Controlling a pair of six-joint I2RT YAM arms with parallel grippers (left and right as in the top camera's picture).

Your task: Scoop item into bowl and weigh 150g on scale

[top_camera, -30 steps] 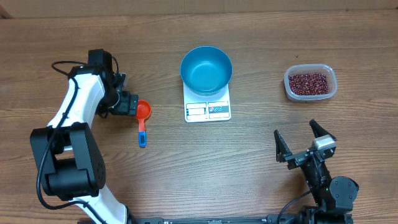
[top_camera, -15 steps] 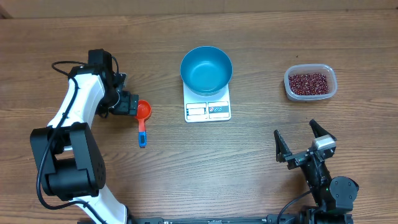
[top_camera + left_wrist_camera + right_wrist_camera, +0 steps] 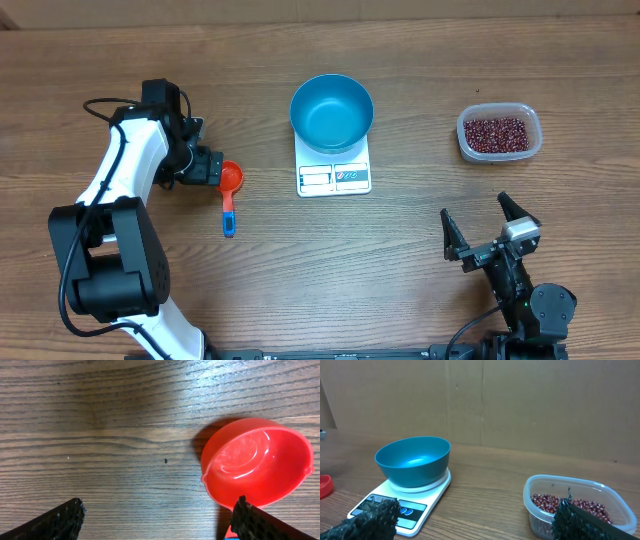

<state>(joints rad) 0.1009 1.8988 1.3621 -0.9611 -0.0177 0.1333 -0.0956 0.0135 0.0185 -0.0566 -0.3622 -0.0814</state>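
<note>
We see nothing move: left gripper (image 3: 206, 166) gapes at the scoop (image 3: 231, 179), perhaps touching; right gripper (image 3: 478, 222) gapes idle; scooping unstarted.

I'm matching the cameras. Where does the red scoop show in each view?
Overhead: red scoop left of the scale.
Left wrist: scoop at right, cup empty.
Right wrist: red sliver at left edge.
Shared landmark: blue bowl on the scale, in overhead and right wrist only.

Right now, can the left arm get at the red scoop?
Probably yes: the left claw stands open just left of the red scoop, and nothing lies between them or on top of it.
</note>
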